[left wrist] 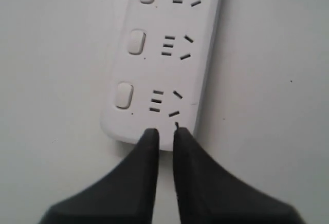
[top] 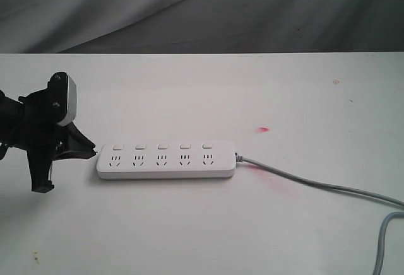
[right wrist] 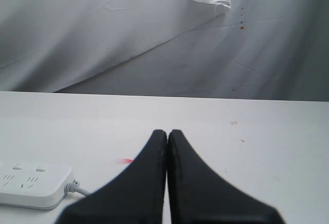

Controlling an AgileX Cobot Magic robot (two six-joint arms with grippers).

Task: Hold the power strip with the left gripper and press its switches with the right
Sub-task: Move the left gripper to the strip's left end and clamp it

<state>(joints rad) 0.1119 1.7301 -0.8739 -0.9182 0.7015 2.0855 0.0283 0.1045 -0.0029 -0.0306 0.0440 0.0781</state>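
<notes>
Left gripper (top: 87,151): jaws narrow, only a slim gap, nothing between them. Tips hover by the rounded left end of the power strip (top: 167,161), still above the counter and not touching it. Strip lies flat on the counter (top: 189,231), mid-scene, sockets up, not clamped yet.

Risk 1: gap looks too slim to take the strip's end w/o widening. Pushing in as-is would prob. shove the strip rightward or skew it.

Switches (top: 161,146) run along the strip's far edge and are small targets, so any skew could mean a missed press. Cable (top: 315,183) trails off right and could pivot the strip if snagged.

Right gripper (right wrist: 167,134): jaws pressed together, well apart from the strip, out past its cable end.

Risk 2: pressing before the hold is firm would slide or tip the strip.
</notes>
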